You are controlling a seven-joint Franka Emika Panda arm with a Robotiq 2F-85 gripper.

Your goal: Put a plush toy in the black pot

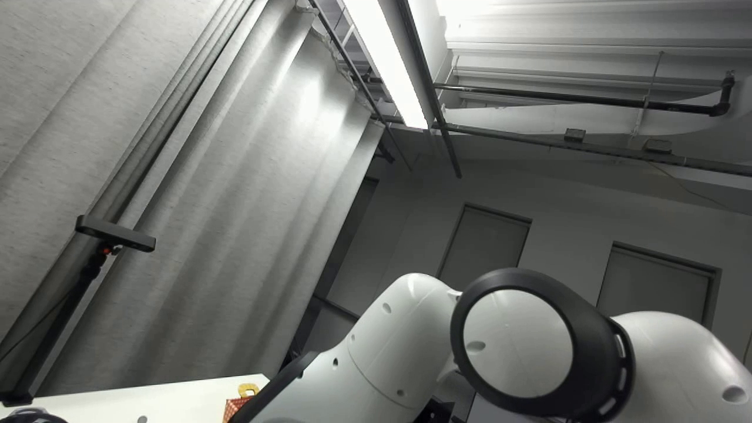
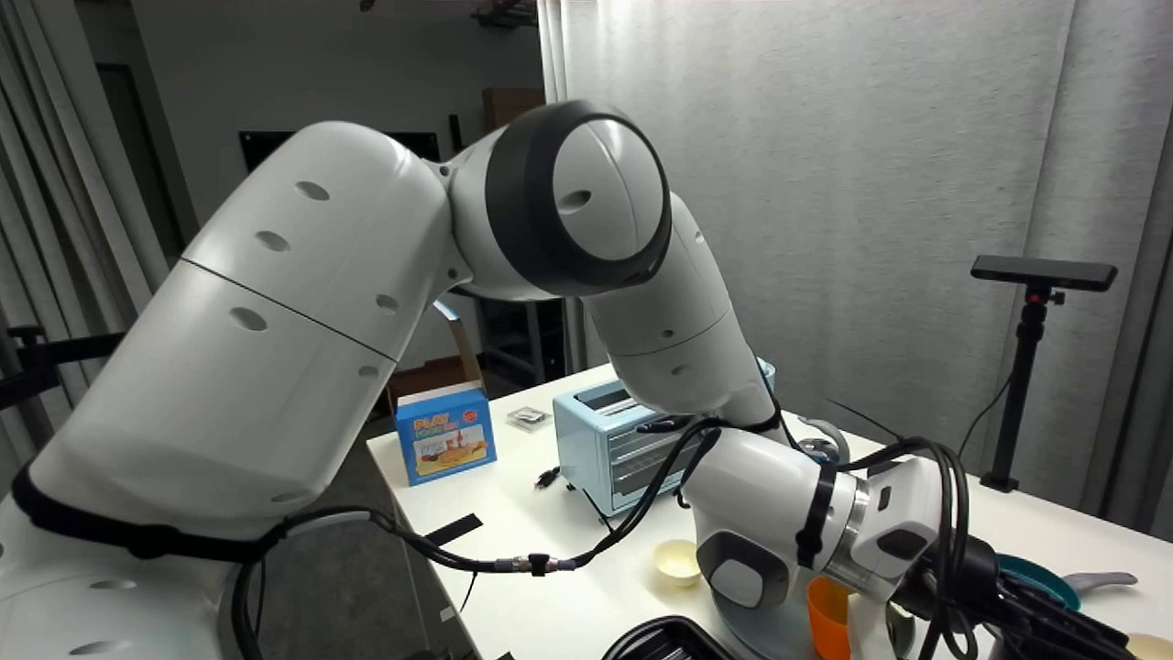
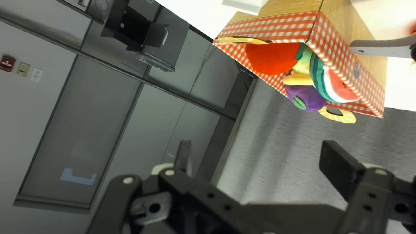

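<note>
Several plush toys lie in a red-checked picnic basket [image 3: 344, 42] in the wrist view: an orange-red one [image 3: 273, 58], a watermelon slice [image 3: 338, 86], a yellow one [image 3: 297, 78] and a purple one [image 3: 305, 97]. The basket's corner also shows in an exterior view [image 1: 235, 405]. My gripper [image 3: 260, 159] is open, with nothing between its fingers, and points past the basket. In an exterior view it runs off at the lower right [image 2: 1054, 614]. A black round thing [image 1: 32, 417] and a black container [image 2: 674, 642] are cut off by frame edges; I cannot tell which is the pot.
A light-blue toaster oven [image 2: 596, 449] and a blue box [image 2: 446, 435] stand on the white table [image 2: 531, 513]. A cream bowl [image 2: 678, 561], an orange cup [image 2: 827, 614] and a teal pan [image 2: 1035, 577] are near the arm. A camera stand [image 2: 1017, 394] rises behind.
</note>
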